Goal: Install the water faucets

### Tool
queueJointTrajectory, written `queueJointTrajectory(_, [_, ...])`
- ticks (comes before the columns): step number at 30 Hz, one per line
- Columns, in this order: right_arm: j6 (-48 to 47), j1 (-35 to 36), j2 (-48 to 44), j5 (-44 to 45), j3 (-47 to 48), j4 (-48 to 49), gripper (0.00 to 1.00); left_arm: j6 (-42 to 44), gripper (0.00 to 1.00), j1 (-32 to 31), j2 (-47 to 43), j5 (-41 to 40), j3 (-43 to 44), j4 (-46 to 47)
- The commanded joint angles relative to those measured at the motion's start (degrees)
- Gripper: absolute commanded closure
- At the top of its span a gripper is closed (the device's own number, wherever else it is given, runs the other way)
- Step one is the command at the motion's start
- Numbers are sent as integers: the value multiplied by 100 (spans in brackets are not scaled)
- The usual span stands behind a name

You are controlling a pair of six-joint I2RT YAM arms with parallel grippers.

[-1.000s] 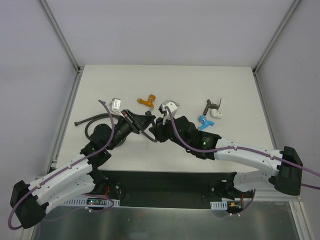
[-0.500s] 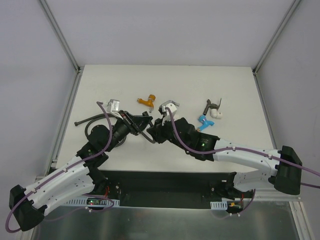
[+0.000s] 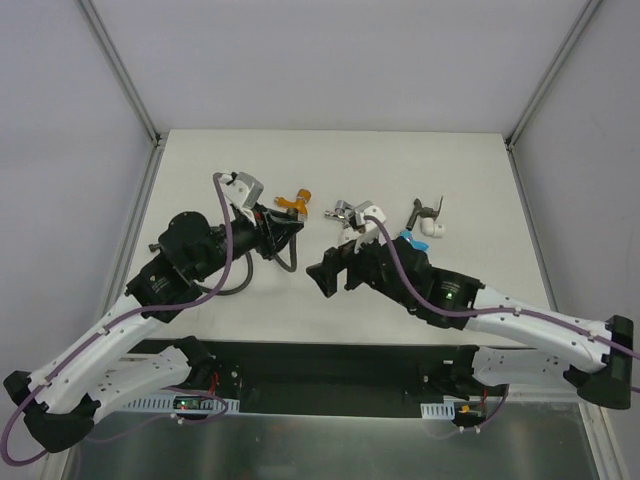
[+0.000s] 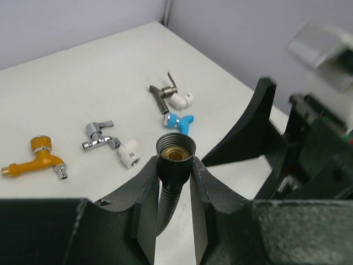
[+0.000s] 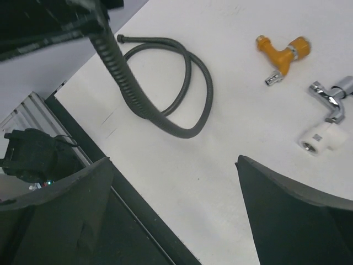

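Blue faucet (image 3: 404, 236) mostly behind right arm (image 3: 440, 290) overhead; chrome faucet (image 5: 332, 102) partly outside right wrist view.

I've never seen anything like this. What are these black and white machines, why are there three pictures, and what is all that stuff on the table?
These are two robot arms bolted at the near edge of a white table, each ending in a two-finger gripper. The wide picture comes from a camera above and behind them. The other two come from small cameras on the wrists, so each shows its own fingers. On the table lie four small taps: an orange faucet, a chrome faucet, a blue faucet and a dark faucet, with white plastic fittings beside some. The left gripper is shut on the threaded end of a dark flexible hose, whose rest lies looped on the table. The right gripper is open and holds nothing.
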Motion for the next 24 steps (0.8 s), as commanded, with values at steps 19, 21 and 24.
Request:
queueJointTrajectory(19, [1129, -2980, -1901, 634, -520, -3509, 4, 1925, 100, 290, -21, 2558, -654, -513])
queueJointTrajectory(21, [1295, -3290, -1769, 465, -581, -3509, 2, 1785, 100, 299, 5, 2074, -654, -496])
queueJointTrajectory(24, [1410, -3704, -1435, 298, -643, -3378, 3, 1662, 100, 290, -39, 1422, -681, -496])
